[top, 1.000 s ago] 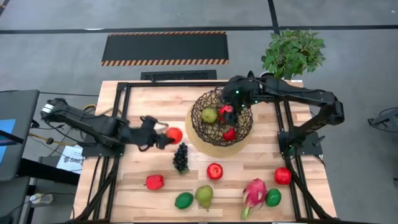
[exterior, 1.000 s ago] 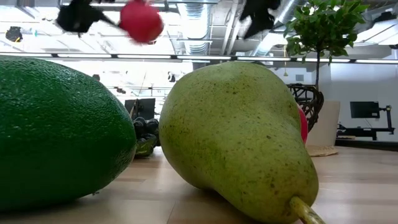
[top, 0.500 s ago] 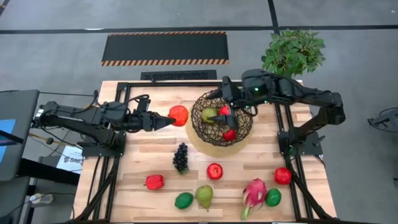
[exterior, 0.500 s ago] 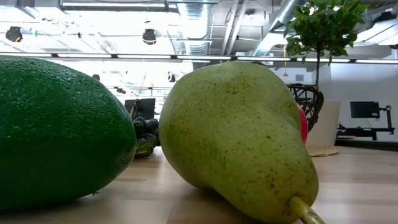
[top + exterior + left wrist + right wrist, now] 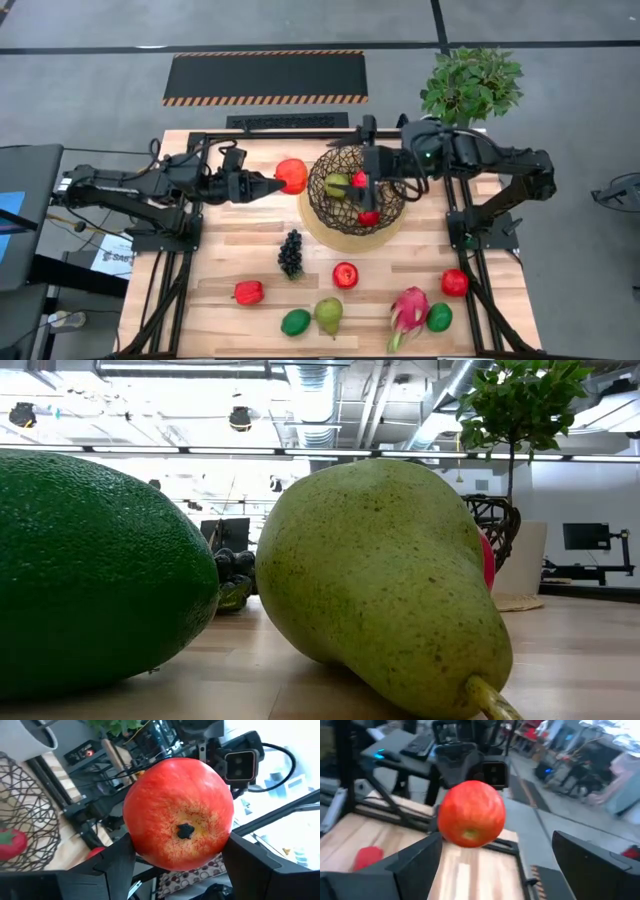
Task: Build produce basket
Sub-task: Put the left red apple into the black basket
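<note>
My left gripper (image 5: 274, 183) is shut on a red apple (image 5: 291, 175), held in the air just left of the basket (image 5: 322, 200). The basket is a dark wire bowl on a tan disc and holds a green pear (image 5: 337, 184) and two red fruits (image 5: 369, 215). My right gripper (image 5: 367, 172) is open and empty over the basket, pointing toward the table's left. Its wrist view shows the apple (image 5: 471, 813) straight ahead between its open fingers (image 5: 415, 865). My left gripper pinches the apple by two opposite sides (image 5: 131, 845) between its two fingers. The fingers lie level and come from the table's left. The apple is lifted clear of the table, and its dark end dimple (image 5: 186, 830) faces the wrist.
On the near half of the table lie a grape bunch (image 5: 290, 252), red apples (image 5: 345, 274) (image 5: 455, 282), a small red fruit (image 5: 248, 292), a green fruit (image 5: 295, 322), a pear (image 5: 329, 315), a dragon fruit (image 5: 408, 310) and another green fruit (image 5: 439, 317). A potted plant (image 5: 472, 85) stands at the far right.
My left gripper has carried the apple up and toward the table's far edge, then right toward the basket, turning until it points at the basket. The apple has left the low view. My right gripper has stayed over the basket while its wrist has drawn back toward the table's right.
</note>
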You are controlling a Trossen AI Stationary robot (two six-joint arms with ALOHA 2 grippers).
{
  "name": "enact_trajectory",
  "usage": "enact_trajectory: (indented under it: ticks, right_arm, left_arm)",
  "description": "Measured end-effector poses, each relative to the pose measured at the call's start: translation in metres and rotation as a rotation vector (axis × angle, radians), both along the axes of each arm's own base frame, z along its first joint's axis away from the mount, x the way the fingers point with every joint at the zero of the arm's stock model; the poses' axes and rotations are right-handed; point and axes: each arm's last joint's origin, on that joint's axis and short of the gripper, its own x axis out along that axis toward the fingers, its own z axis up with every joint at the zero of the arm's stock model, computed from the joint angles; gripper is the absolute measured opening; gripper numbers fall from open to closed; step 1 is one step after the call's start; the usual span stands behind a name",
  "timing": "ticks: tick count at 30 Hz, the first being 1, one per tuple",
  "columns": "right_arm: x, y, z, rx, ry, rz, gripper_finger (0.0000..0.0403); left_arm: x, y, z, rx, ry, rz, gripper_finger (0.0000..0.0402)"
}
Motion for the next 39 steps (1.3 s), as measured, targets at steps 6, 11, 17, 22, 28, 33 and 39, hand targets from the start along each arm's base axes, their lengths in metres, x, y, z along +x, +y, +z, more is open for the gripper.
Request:
enact_trajectory:
  ticks: [6, 11, 17, 22, 28, 33, 39]
  right_arm:
    - [0.000, 0.004, 0.002, 0.013, -0.024, 0.002, 0.0396]
    - [0.000, 0.009, 0.001, 0.015, -0.018, 0.026, 0.0399]
    - [-0.001, 0.014, 0.002, 0.010, -0.018, 0.052, 0.0396]
    - [-0.001, 0.017, 0.000, 0.009, -0.006, 0.060, 0.0398]
    - [-0.002, 0.017, -0.003, 0.006, 0.033, 0.061, 0.0398]
    - [-0.002, 0.017, -0.003, 0.007, 0.031, 0.060, 0.0399]
    - [-0.002, 0.017, -0.003, 0.005, 0.028, 0.060, 0.0389]
  left_arm:
    - [0.007, 0.002, 0.013, 0.017, -0.027, -0.010, 0.0239]
    - [0.022, 0.006, 0.018, 0.048, -0.013, -0.043, 0.0239]
    - [0.045, 0.010, 0.019, 0.072, 0.012, -0.103, 0.0239]
    - [0.060, 0.016, 0.019, 0.075, 0.026, -0.127, 0.0239]
    - [0.075, 0.020, 0.024, 0.095, 0.023, -0.175, 0.0239]
    - [0.084, 0.019, 0.029, 0.105, 0.015, -0.190, 0.0239]
    - [0.084, 0.019, 0.029, 0.109, 0.013, -0.193, 0.0239]
